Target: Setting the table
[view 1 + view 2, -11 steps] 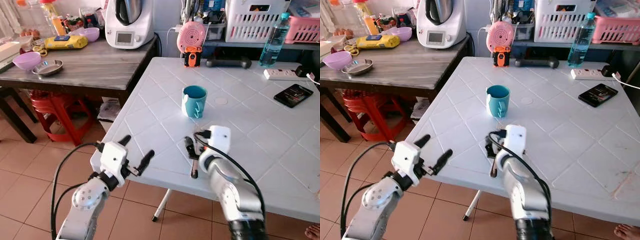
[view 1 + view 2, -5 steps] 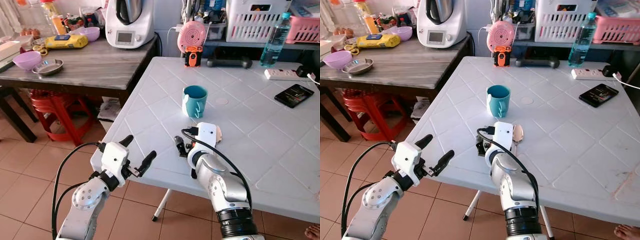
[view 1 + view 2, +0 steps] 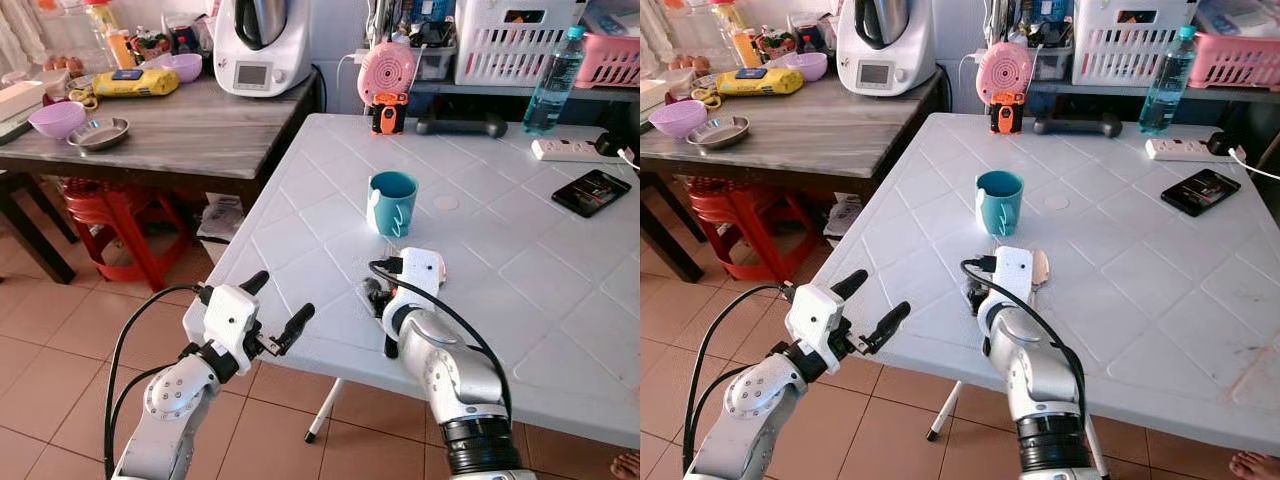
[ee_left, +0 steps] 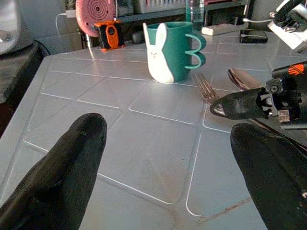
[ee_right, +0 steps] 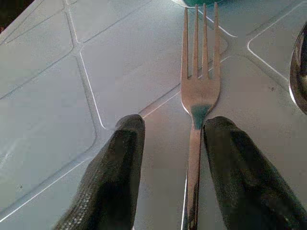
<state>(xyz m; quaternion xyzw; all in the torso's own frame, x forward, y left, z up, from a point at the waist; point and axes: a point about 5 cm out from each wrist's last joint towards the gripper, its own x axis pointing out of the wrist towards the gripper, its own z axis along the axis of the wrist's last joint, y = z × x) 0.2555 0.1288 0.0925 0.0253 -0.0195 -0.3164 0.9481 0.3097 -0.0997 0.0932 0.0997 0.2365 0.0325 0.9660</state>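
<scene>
— Where's the fork [image 5: 197,103]?
— Flat on the white worktop [image 3: 520,260], tines toward the teal mug [image 3: 391,203], a spoon [image 4: 242,79] just beside it.
— And the right hand [image 5: 168,167]?
— Low over the fork, fingers apart (one on each side of the handle).
— The left hand [image 3: 278,308]?
— Spread open, over the worktop's near left corner.
</scene>
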